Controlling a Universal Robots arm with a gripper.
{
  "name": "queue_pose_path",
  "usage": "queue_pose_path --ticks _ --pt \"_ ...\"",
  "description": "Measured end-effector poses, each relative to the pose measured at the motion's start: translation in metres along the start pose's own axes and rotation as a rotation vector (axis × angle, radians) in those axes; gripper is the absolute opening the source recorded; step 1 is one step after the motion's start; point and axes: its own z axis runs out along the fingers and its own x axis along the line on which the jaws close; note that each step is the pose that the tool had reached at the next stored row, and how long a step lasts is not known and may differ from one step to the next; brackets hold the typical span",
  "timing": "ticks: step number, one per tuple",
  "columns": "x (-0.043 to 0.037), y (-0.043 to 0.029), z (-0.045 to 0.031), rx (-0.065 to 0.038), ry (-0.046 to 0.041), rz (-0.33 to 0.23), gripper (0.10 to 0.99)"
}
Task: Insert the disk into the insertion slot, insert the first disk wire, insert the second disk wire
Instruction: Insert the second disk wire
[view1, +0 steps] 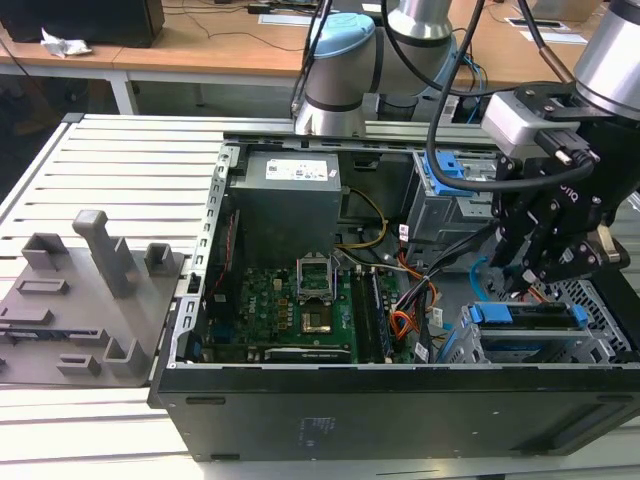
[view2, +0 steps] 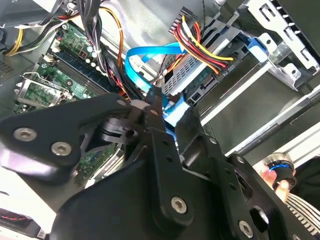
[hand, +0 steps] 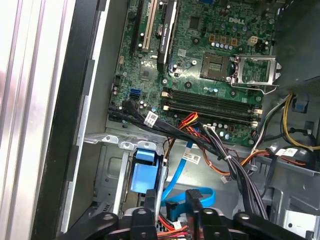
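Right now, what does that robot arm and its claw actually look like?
The arm is made of silver-grey tubes with pale blue caps at the joints, and black cables run along it. A light grey box sits at the wrist. The gripper is matt black, built from angular linked bars with silver screw heads, seen in both wrist views.

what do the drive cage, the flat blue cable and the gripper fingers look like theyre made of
Drive cage: looks like bare grey sheet metal, matte, with perforated walls and folded edges.
Flat blue cable: seems a flexible plastic-jacketed ribbon with a smooth sheen; it bends in a soft loop.
Fingers: black, matte, rigid links joined by silver screws; metal or hard plastic, hard to tell.
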Motion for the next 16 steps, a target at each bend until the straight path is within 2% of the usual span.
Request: queue_pose_path --ticks 1,4,11,16 --pt "0.0 0.0 0.0 0.0 0.0001 0.0 0.373" --pt "0.0 0.0 0.0 0.0 0.0008 0.0 0.161" --pt "0.0016 0.0002 0.0001 0.0 0.0015 0.0 0.161" --pt "0.0162 0.002 0.0004 0.0 0.0015 0.0 0.161"
